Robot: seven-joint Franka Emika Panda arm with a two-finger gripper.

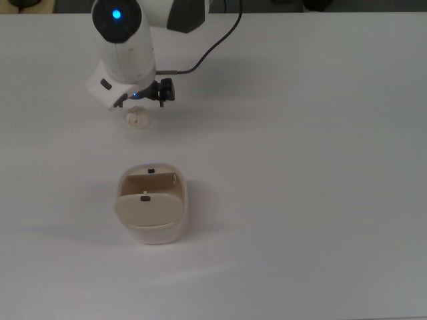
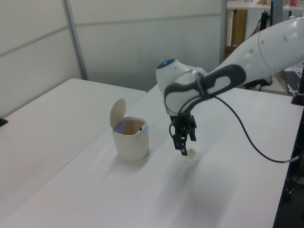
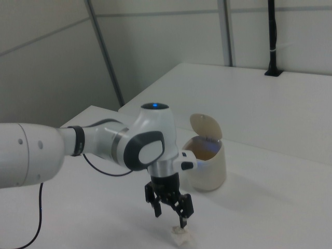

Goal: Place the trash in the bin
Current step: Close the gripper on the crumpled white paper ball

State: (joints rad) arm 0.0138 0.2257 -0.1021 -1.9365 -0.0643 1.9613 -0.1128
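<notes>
Right now the trash, a small lumpy off-white paper wad, sits loose on the white counter, and nothing is touching it that I can make out. Directly above it hangs the gripper, fingers spread apart and pointing down, their tips just short of the wad: in the right view the paper lies immediately below and slightly toward the right view's right of the open jaws, and in the left view the fingertips end just beside the top of the wad. In the top view the arm's white wrist covers most of the gripper, with the wad peeking out just under it. The wad is roundish with no real long axis, so I would judge the finger direction matters little; what counts is a short straight drop so the fingers straddle it. The bin stands apart from the wad, further toward the bottom of the top view, its cream flap lid swung up and its mouth open. From the way things lie, the pick is not yet made, and the carry across to the bin is all yet to come.
</notes>
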